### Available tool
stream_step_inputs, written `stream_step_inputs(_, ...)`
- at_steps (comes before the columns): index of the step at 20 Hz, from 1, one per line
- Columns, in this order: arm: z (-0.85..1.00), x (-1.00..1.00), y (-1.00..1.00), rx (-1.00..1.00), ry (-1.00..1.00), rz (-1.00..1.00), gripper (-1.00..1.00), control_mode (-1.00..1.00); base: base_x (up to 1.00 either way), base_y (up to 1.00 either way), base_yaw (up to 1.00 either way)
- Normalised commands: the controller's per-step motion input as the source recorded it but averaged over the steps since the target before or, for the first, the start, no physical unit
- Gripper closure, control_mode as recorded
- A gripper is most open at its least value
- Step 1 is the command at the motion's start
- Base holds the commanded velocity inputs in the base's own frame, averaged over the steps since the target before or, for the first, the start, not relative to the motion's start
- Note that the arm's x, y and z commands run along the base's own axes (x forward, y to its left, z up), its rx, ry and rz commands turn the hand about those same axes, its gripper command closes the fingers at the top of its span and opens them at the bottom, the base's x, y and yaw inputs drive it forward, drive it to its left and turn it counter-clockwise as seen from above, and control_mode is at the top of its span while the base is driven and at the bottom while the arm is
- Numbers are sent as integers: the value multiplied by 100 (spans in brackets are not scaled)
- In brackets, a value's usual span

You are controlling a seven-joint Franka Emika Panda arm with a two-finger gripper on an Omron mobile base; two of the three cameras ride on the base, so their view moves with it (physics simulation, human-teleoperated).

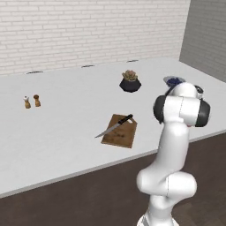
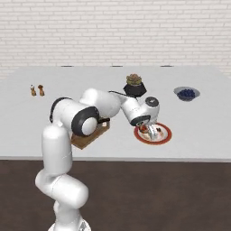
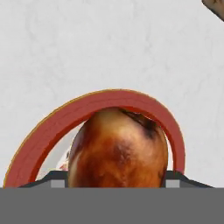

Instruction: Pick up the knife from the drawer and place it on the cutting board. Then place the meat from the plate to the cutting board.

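The knife (image 1: 115,126) lies diagonally across the brown cutting board (image 1: 124,137), its blade tip hanging over the board's left edge. On the red-rimmed white plate (image 2: 165,137) (image 3: 118,98) to the board's right rests the reddish-brown meat (image 3: 118,148) (image 2: 145,128). My gripper (image 2: 153,131) (image 3: 114,180) reaches down onto the plate, one of its dark fingertips (image 3: 59,178) on each side of the meat and both pressed against it. The meat still rests on the plate. The drawer is out of view.
A potted plant (image 1: 130,82) stands behind the board, and a light bowl of dark blue berries (image 2: 186,94) sits at the back right. Two small shakers (image 1: 32,101) are far left. My arm stretches over the board (image 2: 88,139). The counter's front edge runs just below the plate.
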Motion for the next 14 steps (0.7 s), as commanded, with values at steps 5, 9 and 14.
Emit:
stream_step_inputs(5,66,-100,81,1,-6,47,100,-100,0,0,0)
stream_step_inputs(9,8,-77,100,0,3,48,100,-100,0,0,0)
stream_step_inputs(14,23,-17,100,-4,9,38,100,-100,0,0,0)
